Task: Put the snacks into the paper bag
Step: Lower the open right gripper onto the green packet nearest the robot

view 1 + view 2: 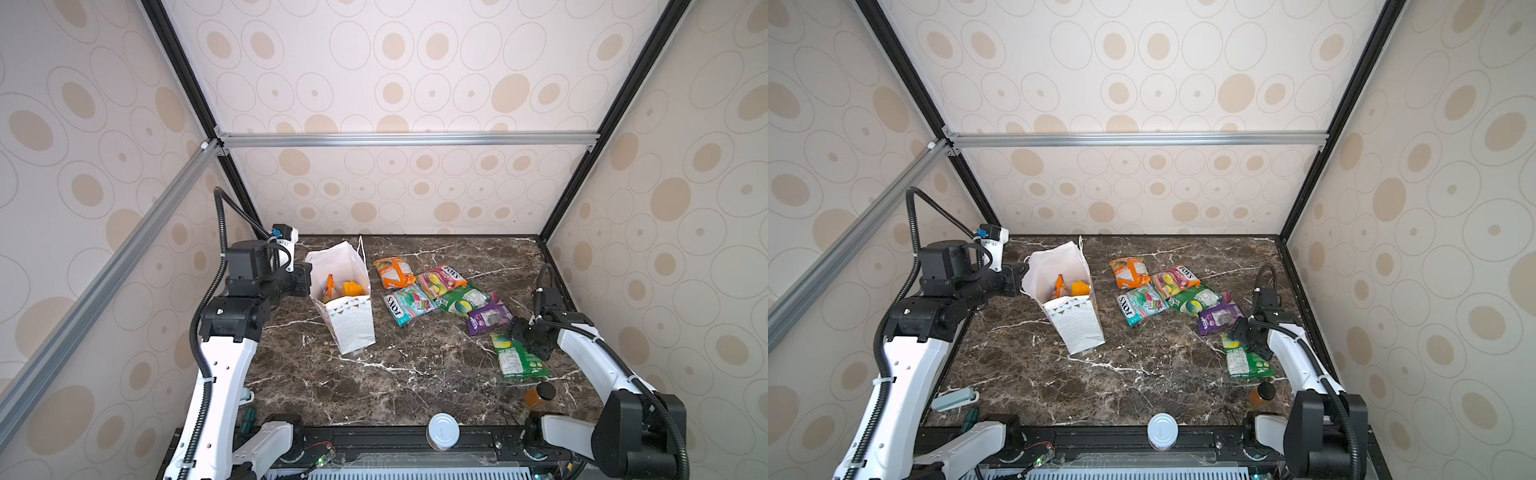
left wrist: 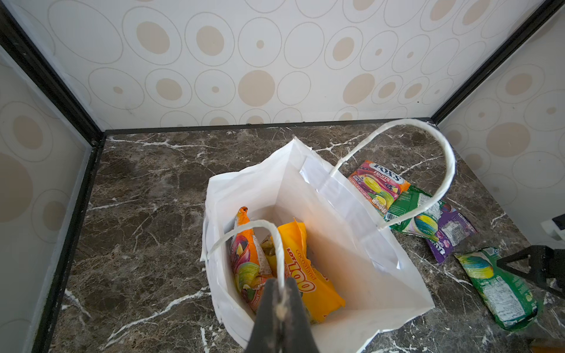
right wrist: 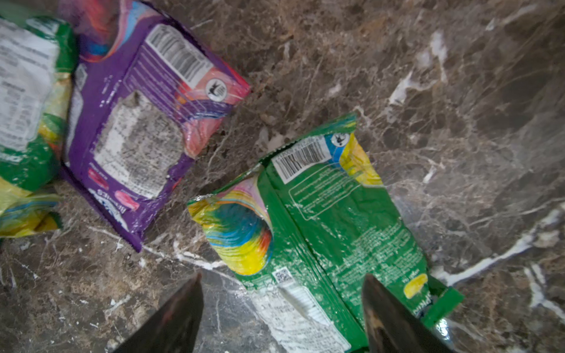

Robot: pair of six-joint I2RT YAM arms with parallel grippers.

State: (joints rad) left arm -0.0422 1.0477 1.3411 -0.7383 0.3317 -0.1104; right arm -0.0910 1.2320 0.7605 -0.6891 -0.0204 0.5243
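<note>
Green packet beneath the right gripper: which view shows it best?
The right wrist view: the green packet fills much of the frame, back label up, under the open right gripper. Both top views show it small, partly behind that gripper. The left wrist view catches it near the edge.

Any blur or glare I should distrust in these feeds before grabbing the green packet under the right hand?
Right wrist view: green packet sharp with glossy glints, purple packet and fingers of the right hand soft. Left wrist view: paper bag crisp, left hand blurred close to the lens. Both top views: wide-angle bend, frame bars splay.
</note>
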